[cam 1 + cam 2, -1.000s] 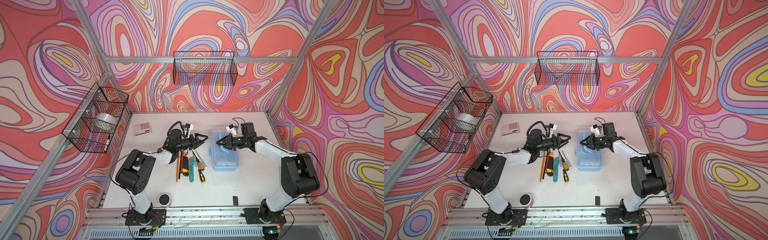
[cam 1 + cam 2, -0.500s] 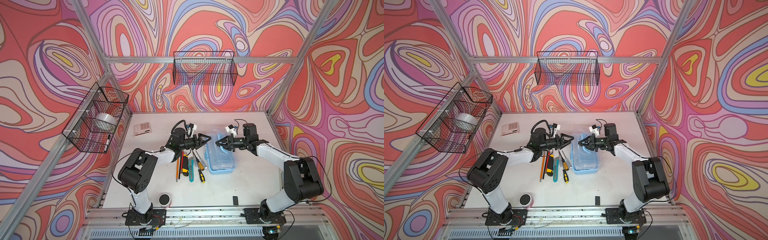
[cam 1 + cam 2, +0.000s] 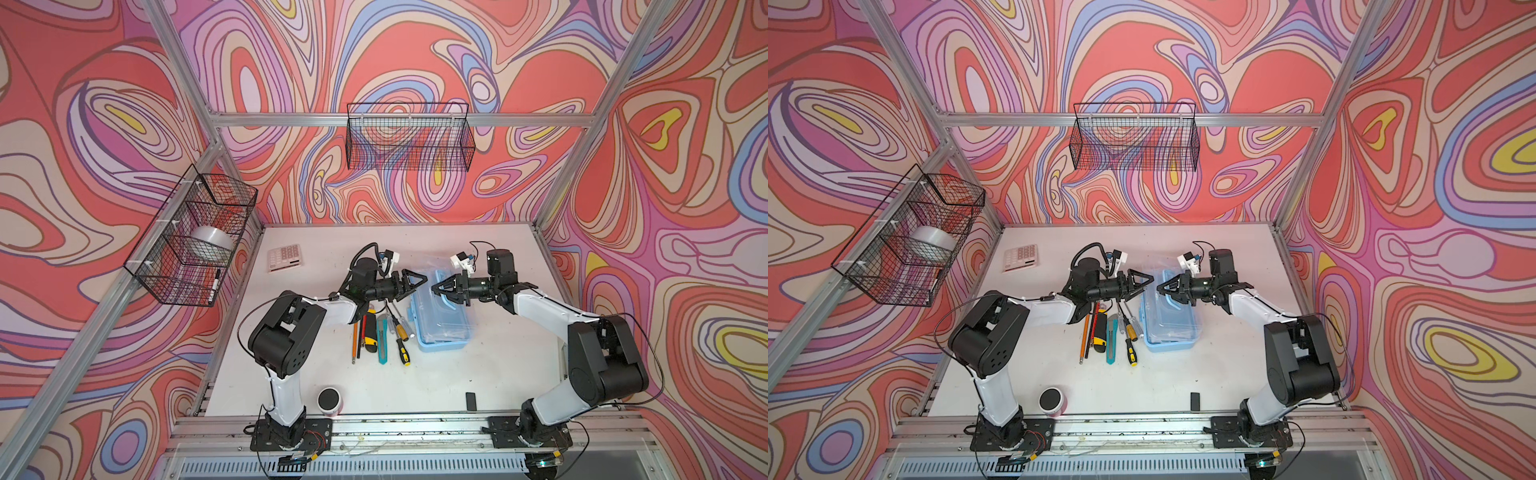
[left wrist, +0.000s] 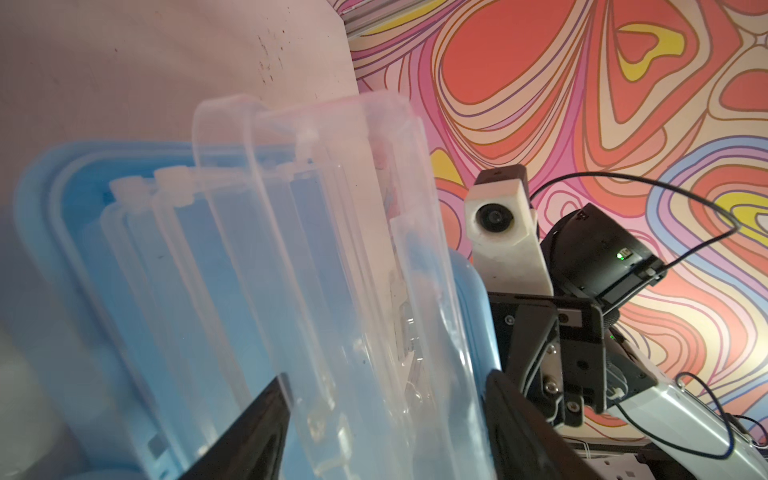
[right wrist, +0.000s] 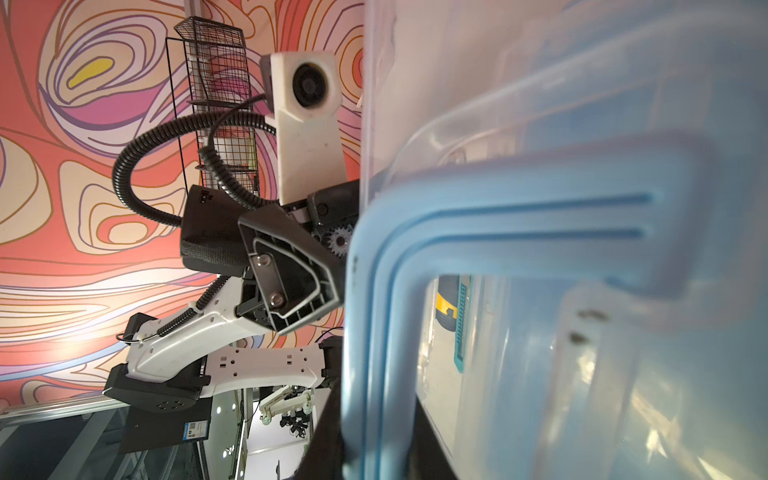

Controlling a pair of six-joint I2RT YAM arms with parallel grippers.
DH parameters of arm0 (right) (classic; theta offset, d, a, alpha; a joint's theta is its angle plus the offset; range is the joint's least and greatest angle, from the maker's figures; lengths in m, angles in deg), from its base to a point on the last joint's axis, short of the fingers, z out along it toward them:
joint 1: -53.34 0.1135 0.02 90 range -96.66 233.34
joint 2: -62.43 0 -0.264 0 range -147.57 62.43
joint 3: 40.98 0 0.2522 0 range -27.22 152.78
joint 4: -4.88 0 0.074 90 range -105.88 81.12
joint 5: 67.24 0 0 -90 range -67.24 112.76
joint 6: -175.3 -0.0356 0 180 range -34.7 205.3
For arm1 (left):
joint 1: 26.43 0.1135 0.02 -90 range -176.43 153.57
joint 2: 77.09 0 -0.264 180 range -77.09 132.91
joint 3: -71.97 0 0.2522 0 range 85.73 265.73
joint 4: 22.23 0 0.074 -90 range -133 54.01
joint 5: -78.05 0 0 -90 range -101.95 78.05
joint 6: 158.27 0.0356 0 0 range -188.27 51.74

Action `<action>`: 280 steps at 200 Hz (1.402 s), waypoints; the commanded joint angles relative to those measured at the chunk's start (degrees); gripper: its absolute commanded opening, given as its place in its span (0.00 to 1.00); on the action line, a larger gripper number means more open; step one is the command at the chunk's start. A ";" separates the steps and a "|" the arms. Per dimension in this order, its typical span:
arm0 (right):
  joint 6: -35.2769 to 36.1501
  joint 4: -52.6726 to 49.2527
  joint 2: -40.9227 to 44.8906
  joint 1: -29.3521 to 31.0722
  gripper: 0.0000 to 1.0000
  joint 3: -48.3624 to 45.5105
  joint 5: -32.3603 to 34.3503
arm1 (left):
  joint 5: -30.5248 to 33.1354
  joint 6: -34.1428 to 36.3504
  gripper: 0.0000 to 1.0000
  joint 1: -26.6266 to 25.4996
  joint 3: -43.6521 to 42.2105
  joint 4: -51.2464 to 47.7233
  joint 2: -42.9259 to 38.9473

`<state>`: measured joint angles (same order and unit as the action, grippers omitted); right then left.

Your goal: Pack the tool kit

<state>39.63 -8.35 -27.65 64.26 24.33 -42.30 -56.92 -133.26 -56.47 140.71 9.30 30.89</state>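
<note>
Both arms have drawn closer over the case [image 3: 444,332], and its clear lid [image 4: 332,249] now stands raised. My right end effector [image 3: 436,289] is clenched on the blue handle [image 5: 498,216], I judge to hold the lid up. My left end effector [image 3: 419,282] is released, straddling the lid's edge, probably to steady it. One case sits mid-way across the desk [image 3: 478,374]. Just left of it lie two knives [image 3: 370,332] and at least three screwdrivers [image 3: 402,353], not yet packed.

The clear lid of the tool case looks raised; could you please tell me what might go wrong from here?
The right gripper is shut on the blue handle; a slip could drop the clear lid shut. The left gripper stands open astride the lid's edge; closing off-centre might shove the light blue case into the screwdrivers.
</note>
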 commanded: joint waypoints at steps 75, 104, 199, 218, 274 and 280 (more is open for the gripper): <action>8.12 -9.92 4.03 -1.48 0.45 1.71 3.63 | -0.16 -2.62 0.73 -0.99 3.33 4.18 -0.06; 12.42 -17.25 6.36 -3.76 0.51 3.59 7.95 | 0.22 -2.40 0.73 -1.25 3.98 3.27 -0.62; 10.87 -25.07 22.17 -10.69 0.56 3.91 23.52 | 0.63 -1.94 0.72 -4.19 12.50 -1.34 0.38; 11.13 -26.90 24.83 -11.31 0.57 3.74 27.94 | 0.41 -0.90 0.72 -5.10 16.67 -4.17 1.76; 12.28 -30.00 28.23 -13.35 0.60 3.32 34.73 | -0.60 1.52 0.72 -8.78 29.78 -11.89 7.86; 12.42 -30.08 28.51 -13.59 0.60 3.30 35.53 | -0.59 2.00 0.72 -9.17 31.20 -12.98 8.63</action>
<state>51.19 -36.43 -0.31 51.54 28.16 -11.94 -56.48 -133.87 -64.03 166.35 0.17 36.69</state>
